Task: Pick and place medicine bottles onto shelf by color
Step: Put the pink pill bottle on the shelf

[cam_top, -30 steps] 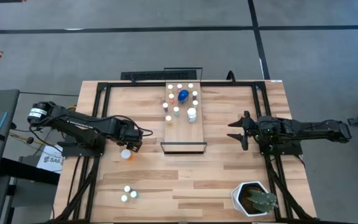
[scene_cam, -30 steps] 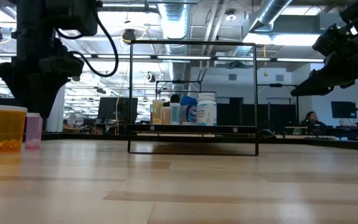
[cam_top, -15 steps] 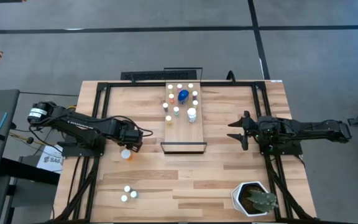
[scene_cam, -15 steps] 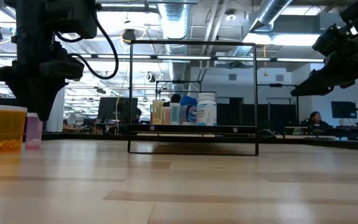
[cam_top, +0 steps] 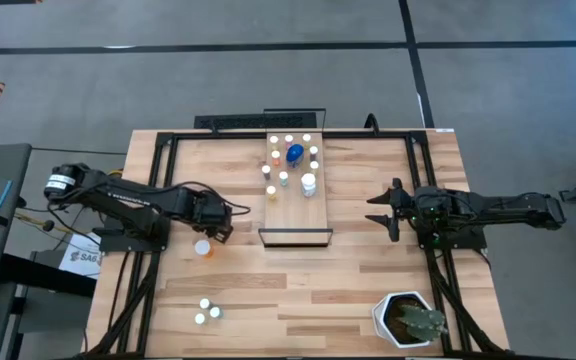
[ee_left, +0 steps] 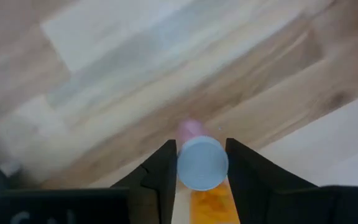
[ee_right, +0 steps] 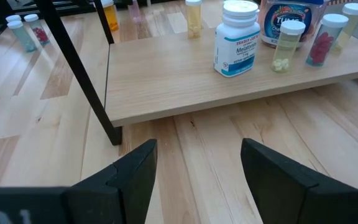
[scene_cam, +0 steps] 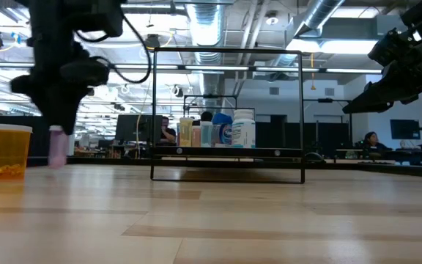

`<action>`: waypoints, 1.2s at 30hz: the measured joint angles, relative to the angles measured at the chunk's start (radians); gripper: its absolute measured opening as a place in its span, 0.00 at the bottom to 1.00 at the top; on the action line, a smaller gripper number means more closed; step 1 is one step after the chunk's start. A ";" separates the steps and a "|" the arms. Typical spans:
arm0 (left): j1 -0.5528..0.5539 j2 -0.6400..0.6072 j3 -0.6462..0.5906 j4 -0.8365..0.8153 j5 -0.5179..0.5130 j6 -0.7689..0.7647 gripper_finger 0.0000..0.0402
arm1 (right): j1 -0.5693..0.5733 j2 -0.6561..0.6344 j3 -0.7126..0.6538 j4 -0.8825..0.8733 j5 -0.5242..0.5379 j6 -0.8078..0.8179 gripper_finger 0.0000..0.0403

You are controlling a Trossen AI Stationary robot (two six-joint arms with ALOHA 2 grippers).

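left tool (ee_left: 202, 163) grips pink bottle (ee_left: 201, 162) by cap.

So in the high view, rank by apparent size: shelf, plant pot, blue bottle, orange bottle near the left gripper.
1. shelf
2. plant pot
3. blue bottle and orange bottle: they look about alike from above, so I won't rank them.

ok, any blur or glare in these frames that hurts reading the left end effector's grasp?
Left wrist view: soft focus, yet the left end effector visibly pinches the pink bottle by its cap. Low view: bright ceiling lights backlight the arm into a silhouette, and the pink bottle is smeared. High view: evenly lit, but the bottle is hidden under the arm.
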 joint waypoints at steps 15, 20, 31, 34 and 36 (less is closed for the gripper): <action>0.210 0.143 0.267 0.020 -0.024 0.413 0.26 | 0.000 0.000 0.000 -0.004 0.000 0.000 0.63; 0.236 0.278 0.411 -0.033 -0.023 0.549 0.26 | 0.000 0.000 0.001 0.000 0.000 0.000 0.63; 0.287 0.371 0.585 -0.031 0.086 0.733 0.26 | 0.000 0.001 0.001 0.000 0.000 0.000 0.63; 0.296 0.369 0.604 -0.032 0.124 0.769 0.26 | 0.000 0.001 0.001 0.000 0.000 0.000 0.63; 0.299 0.370 0.614 -0.025 0.140 0.791 0.26 | 0.000 0.001 0.001 0.000 0.000 0.000 0.63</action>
